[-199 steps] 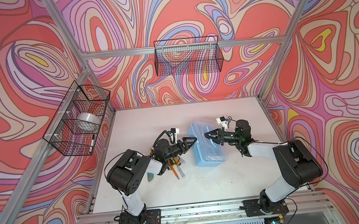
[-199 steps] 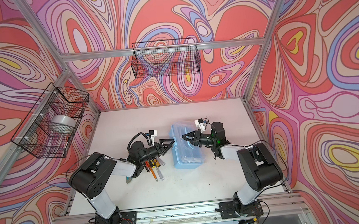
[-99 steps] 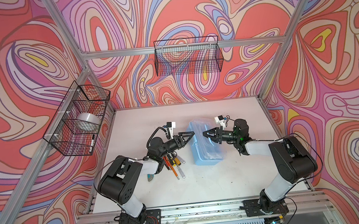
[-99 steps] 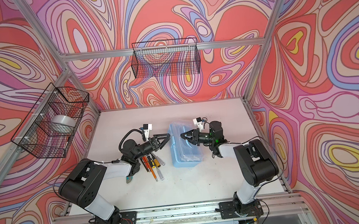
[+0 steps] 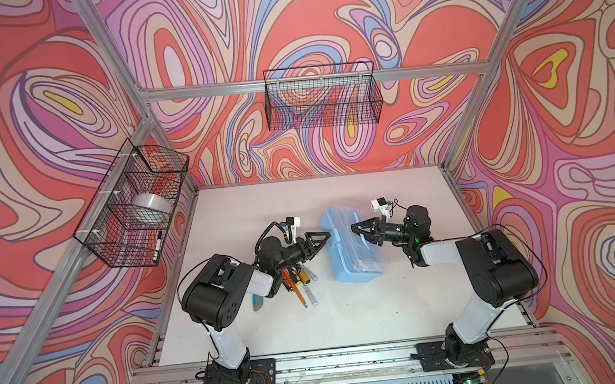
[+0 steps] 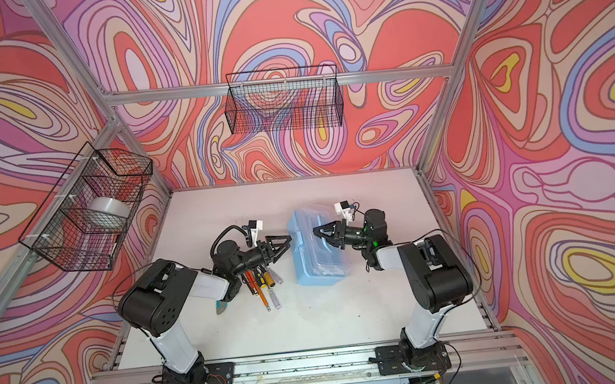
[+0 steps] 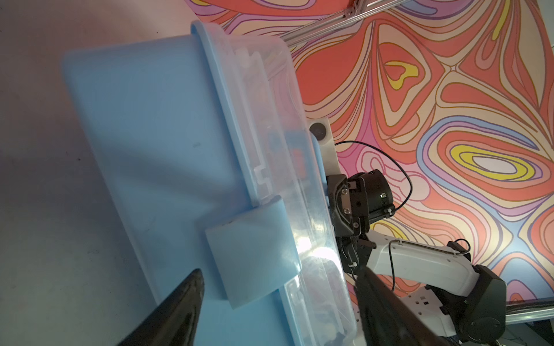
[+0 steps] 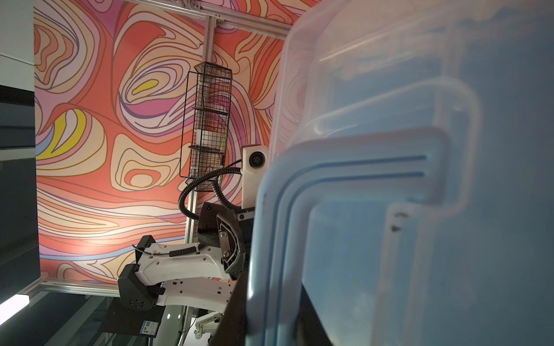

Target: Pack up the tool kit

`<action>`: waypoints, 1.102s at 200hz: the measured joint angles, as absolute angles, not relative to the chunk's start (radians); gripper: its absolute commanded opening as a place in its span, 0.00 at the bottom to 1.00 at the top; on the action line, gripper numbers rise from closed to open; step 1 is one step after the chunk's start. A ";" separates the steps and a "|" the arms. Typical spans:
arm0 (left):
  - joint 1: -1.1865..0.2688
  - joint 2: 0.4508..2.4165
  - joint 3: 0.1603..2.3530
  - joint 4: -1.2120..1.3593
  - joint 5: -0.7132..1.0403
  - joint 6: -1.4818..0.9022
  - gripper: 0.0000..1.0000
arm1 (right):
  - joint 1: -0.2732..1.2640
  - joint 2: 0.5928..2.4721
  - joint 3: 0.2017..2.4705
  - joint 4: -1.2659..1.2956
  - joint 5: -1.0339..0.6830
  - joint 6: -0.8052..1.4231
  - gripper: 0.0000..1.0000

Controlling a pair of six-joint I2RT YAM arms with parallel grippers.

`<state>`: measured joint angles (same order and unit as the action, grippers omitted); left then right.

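Bright, even, lit from overhead in both top views; soft short shadows on the white tabletop (image 5: 347, 322); slight smear around the tool box (image 5: 352, 287). In the left wrist view, white glare on the clear lid (image 7: 314, 254), broad shadow across the box wall, left claw (image 7: 280, 271) blurred. Right wrist view dim; blue handle (image 8: 287, 209) hazy, out of focus.

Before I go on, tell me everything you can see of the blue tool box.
The tool box is a small rectangular case of light-blue plastic with a clear lid, shut, a blue latch folded down over its side. It sits on the white table, right of the loose screwdrivers and apart from them. The right gripper is shut on its handle; the open left gripper holds its fingers either side of the latch, seemingly not touching. Contents cannot be made out.
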<state>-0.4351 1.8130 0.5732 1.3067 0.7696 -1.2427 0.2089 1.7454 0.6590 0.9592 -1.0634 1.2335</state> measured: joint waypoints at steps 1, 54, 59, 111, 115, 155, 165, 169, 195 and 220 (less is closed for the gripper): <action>-0.435 1.814 0.574 1.307 0.771 -1.243 0.79 | 0.209 1.745 0.659 0.960 -1.063 1.234 0.00; -0.450 1.855 0.628 1.308 0.808 -1.254 0.79 | 0.202 1.753 0.659 0.974 -1.076 1.238 0.00; -0.450 1.855 0.632 1.307 0.812 -1.259 0.79 | 0.199 1.755 0.659 0.976 -1.081 1.240 0.00; -0.453 1.824 0.666 1.231 0.832 -1.330 0.80 | 0.183 1.782 0.672 1.008 -1.085 1.256 0.00; -0.453 1.820 0.669 1.221 0.832 -1.337 0.80 | 0.182 1.784 0.672 1.012 -1.086 1.258 0.00; -0.454 1.810 0.673 1.196 0.833 -1.367 0.80 | 0.181 1.785 0.672 1.016 -1.085 1.263 0.00; -0.454 1.810 0.673 1.196 0.833 -1.367 0.80 | 0.181 1.785 0.672 1.016 -1.085 1.263 0.00; -0.454 1.810 0.673 1.196 0.833 -1.367 0.80 | 0.181 1.785 0.672 1.016 -1.085 1.263 0.00; -0.454 1.809 0.673 1.195 0.832 -1.374 0.80 | 0.181 1.785 0.673 1.014 -1.085 1.262 0.00; -0.454 1.800 0.673 1.184 0.830 -1.378 0.81 | 0.181 1.789 0.675 1.018 -1.085 1.262 0.00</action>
<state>-0.4538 1.7996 0.6735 1.1835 0.8299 -1.3785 0.1806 1.7889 0.6746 1.0176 -1.0855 1.2625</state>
